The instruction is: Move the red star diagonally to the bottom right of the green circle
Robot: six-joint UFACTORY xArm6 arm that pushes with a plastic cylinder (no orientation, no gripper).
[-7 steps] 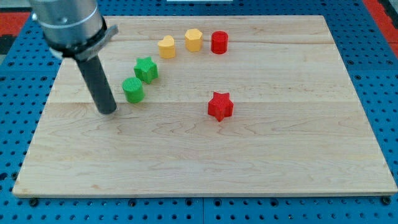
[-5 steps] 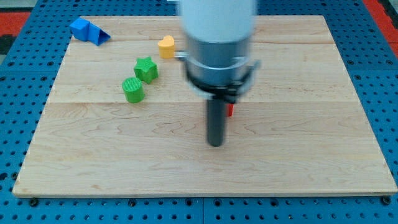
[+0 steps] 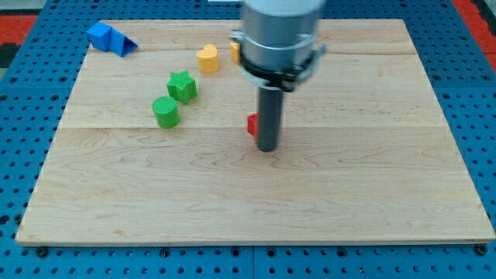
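The red star [image 3: 253, 124] sits near the board's middle, mostly hidden behind my rod; only a small red edge shows on the rod's left. My tip [image 3: 267, 147] rests on the board touching or just in front of the star. The green circle [image 3: 166, 111] lies well to the view's left of the star and slightly higher. A green star [image 3: 182, 85] sits just above and right of the green circle.
A yellow heart-like block [image 3: 207, 58] lies near the view's top, and a second yellow block [image 3: 234, 51] peeks out beside the arm. A blue block [image 3: 107, 38] lies at the board's top left corner. The arm hides the board's top middle.
The rod swept from the view's left across to the middle, then moved up from below the star to sit against it. The star now shows on the rod's left, shifted leftwards.
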